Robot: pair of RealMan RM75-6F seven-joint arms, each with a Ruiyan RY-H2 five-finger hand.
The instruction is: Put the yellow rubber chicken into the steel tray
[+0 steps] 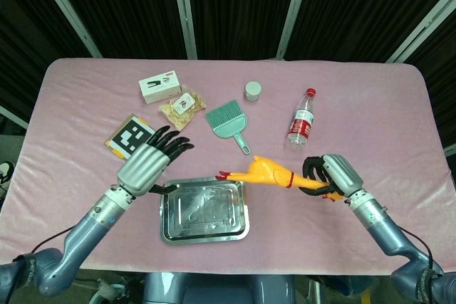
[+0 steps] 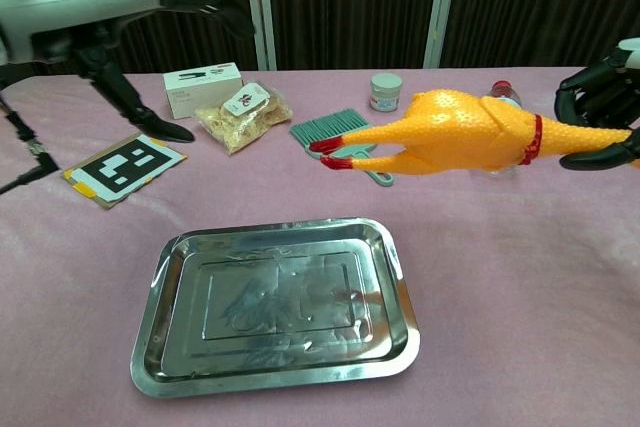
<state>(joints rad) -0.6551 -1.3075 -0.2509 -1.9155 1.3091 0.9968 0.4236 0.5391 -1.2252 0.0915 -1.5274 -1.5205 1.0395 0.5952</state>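
The yellow rubber chicken [image 1: 265,174] [image 2: 450,133] hangs level above the pink cloth, red feet pointing left toward the steel tray [image 1: 171,227] [image 2: 170,347]. My right hand [image 1: 333,176] [image 2: 598,107] grips it by the head and neck, just right of the tray's upper right corner. The tray lies near the front edge with nothing in it. My left hand [image 1: 150,160] [image 2: 90,2] hovers with fingers spread over the tray's upper left corner, holding nothing.
Behind the tray lie a green dustpan brush [image 1: 228,122] [image 2: 340,134], a snack bag [image 1: 182,109], a white box [image 1: 158,86], a fiducial marker card [image 1: 127,136], a small white jar [image 1: 252,90] and a water bottle [image 1: 302,120].
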